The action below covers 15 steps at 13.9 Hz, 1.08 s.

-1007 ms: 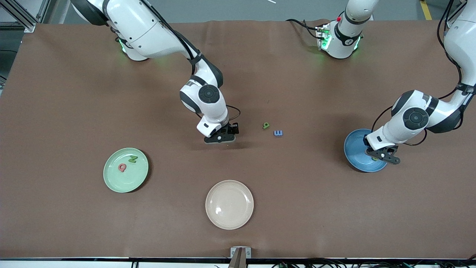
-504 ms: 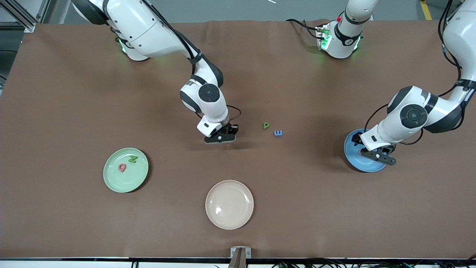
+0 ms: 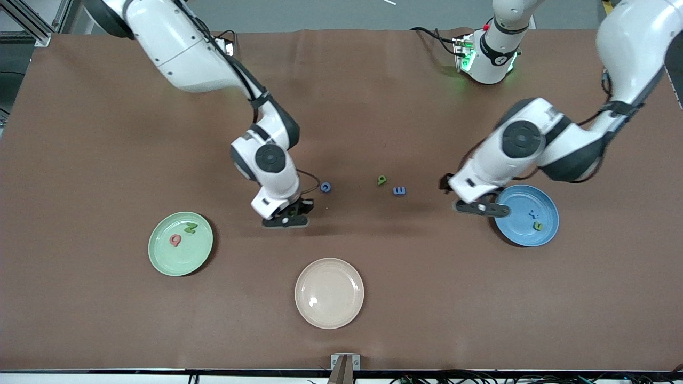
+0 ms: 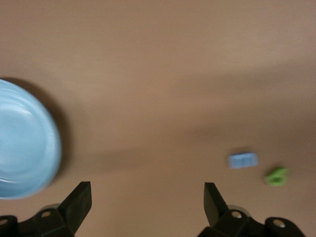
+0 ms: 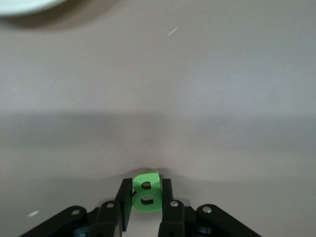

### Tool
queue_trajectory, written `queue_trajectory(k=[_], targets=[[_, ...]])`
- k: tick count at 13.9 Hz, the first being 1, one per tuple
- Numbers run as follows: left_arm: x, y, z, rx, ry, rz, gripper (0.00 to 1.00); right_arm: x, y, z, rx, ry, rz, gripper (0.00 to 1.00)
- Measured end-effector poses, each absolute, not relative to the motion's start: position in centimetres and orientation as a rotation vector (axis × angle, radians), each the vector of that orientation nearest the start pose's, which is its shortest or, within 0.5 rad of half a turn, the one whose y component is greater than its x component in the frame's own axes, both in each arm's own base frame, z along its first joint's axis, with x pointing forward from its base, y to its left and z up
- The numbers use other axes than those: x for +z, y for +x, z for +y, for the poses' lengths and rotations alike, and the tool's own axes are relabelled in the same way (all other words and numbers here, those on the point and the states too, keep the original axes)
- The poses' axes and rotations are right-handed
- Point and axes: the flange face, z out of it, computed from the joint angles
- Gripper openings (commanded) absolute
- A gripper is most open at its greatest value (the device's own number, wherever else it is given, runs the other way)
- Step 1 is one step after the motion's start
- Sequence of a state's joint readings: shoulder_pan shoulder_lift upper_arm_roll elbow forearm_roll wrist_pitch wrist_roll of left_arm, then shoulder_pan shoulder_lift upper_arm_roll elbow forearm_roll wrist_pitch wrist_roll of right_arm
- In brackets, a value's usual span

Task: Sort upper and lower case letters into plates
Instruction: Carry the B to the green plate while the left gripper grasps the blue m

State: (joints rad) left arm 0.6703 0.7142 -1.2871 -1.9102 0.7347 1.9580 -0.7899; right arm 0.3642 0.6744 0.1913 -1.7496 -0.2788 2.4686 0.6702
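At centre frame in the front view, the right gripper (image 3: 286, 217) hangs low over the worktop (image 3: 106, 133); only the right wrist view shows its fingers (image 5: 165, 200) clenched on the green B (image 5: 146, 195). At right, the left gripper (image 3: 479, 207), fingers spread and empty, hovers beside the blue plate (image 3: 544, 234); the mint plate (image 3: 160, 256) sits lower left.

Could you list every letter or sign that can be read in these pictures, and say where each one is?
"B": green letter held in the right gripper.
"N": green letter in the mint plate.
"Q": pink-red letter, same plate.
"G": blue letter on the table.
"E": blue letter on the table, near the centre.
The others are too small to read for certain.
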Motion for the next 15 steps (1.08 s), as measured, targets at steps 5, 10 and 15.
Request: queue_trajectory(k=[5, 10, 15], targets=[[29.7, 51.0, -35.9, 0.123, -3.082, 0.09, 1.0, 22.0, 62.9, 22.8, -0.073, -3.198, -0.195, 0.0], [25.2, 51.6, -35.9, 0.142, -3.168, 0.031, 1.0, 22.8, 65.9, 12.8, -0.053, -3.178, -0.344, 0.0], [18.4, 49.2, -36.9, 0.123, -3.116, -0.049, 0.95, 22.8, 66.7, 7.5, -0.022, -3.168, -0.356, 0.01]])
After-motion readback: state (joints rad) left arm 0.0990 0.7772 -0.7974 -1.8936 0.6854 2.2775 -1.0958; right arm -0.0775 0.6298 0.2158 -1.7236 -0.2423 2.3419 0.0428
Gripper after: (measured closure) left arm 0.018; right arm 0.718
